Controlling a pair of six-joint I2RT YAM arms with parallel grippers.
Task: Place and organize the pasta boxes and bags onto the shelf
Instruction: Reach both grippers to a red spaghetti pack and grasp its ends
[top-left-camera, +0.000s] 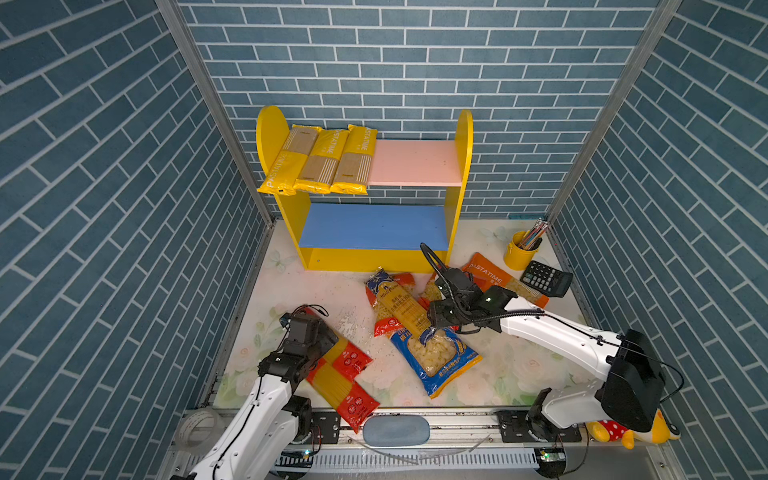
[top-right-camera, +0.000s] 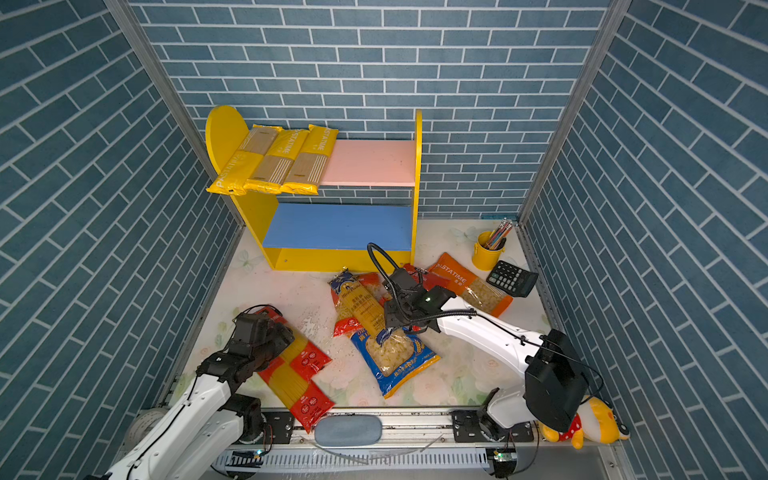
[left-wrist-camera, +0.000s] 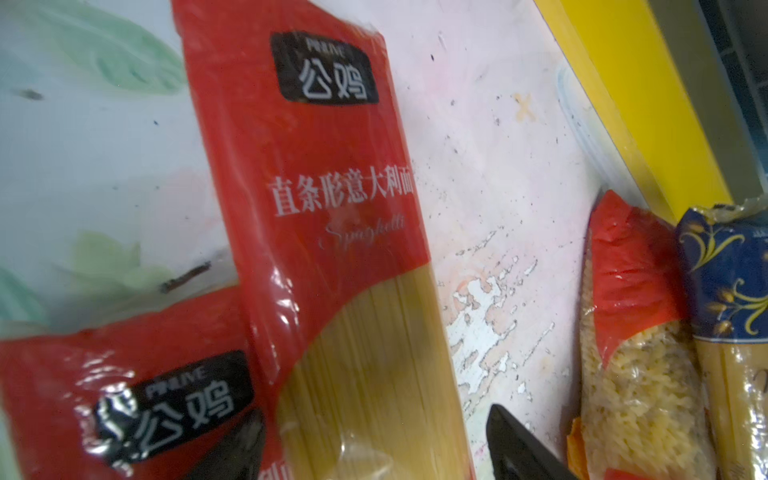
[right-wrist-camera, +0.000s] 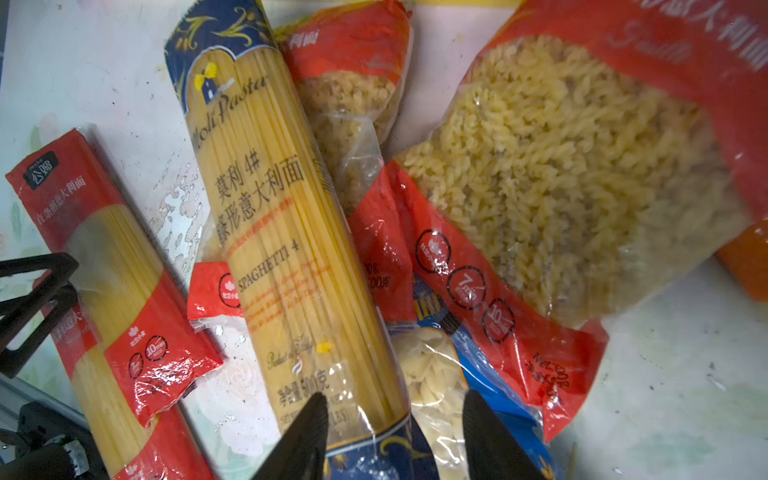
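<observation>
The shelf (top-left-camera: 463, 141) stands at the back, with three yellow spaghetti packs (top-left-camera: 320, 160) side by side on the left of its pink upper board. Two red spaghetti packs (top-left-camera: 349, 361) lie at the front left. My left gripper (left-wrist-camera: 374, 424) is open, its fingers on either side of the upper one. In the middle a dark-blue spaghetti pack (right-wrist-camera: 270, 199) lies on red short-pasta bags (right-wrist-camera: 561, 166) and a blue bag (top-left-camera: 436, 361). My right gripper (right-wrist-camera: 395, 399) is open astride the near end of the dark-blue pack. An orange bag (top-left-camera: 498, 282) lies behind the right arm.
A yellow pencil cup (top-left-camera: 521, 249) and a black calculator (top-left-camera: 546, 278) sit at the back right. A plush toy (top-left-camera: 631, 432) lies by the right arm's base. A grey-blue pad (top-left-camera: 395, 430) rests on the front rail. The blue lower board (top-left-camera: 374, 226) holds nothing.
</observation>
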